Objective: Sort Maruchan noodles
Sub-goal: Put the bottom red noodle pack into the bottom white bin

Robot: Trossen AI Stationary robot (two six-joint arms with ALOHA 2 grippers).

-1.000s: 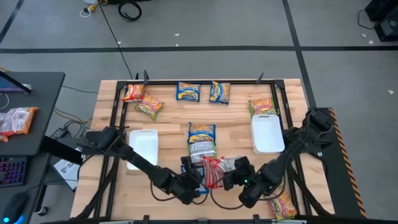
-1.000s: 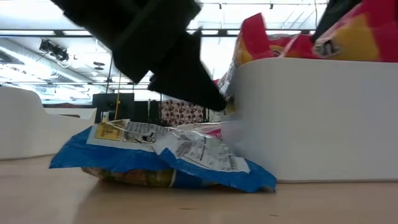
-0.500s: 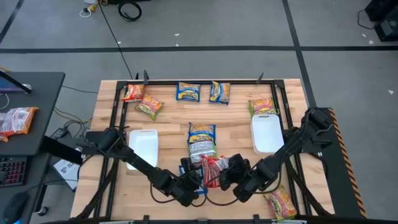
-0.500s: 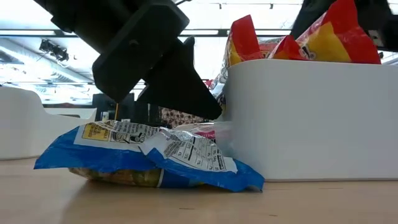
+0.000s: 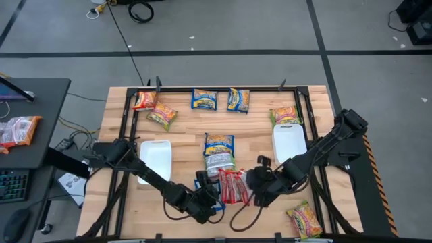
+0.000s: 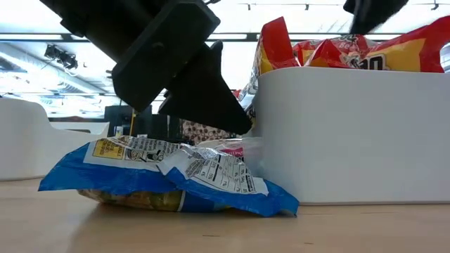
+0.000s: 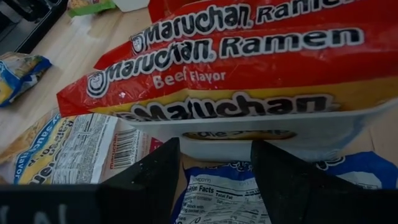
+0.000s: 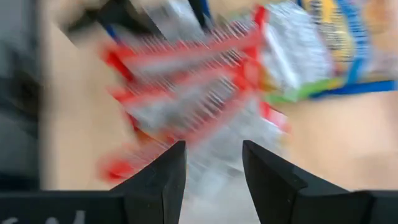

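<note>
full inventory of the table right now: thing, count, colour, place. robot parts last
Red noodle packets: at least two, red with silver, stacked in a white tray near the front centre, between the two grippers.
Blue noodle packets: four seen, blue and yellow; two at the back edge, two in a pile at the centre.
Yellow-green noodle packets: three, one back left, one back right, one front right corner.
Orange-red packet: one, back left corner.
White trays: two bare ones, left and right of centre.
Table: one, light wood with a black frame.
Left gripper: fingers apart, at the red packets' tray.
Right gripper: fingers apart, beside the red packets.
</note>
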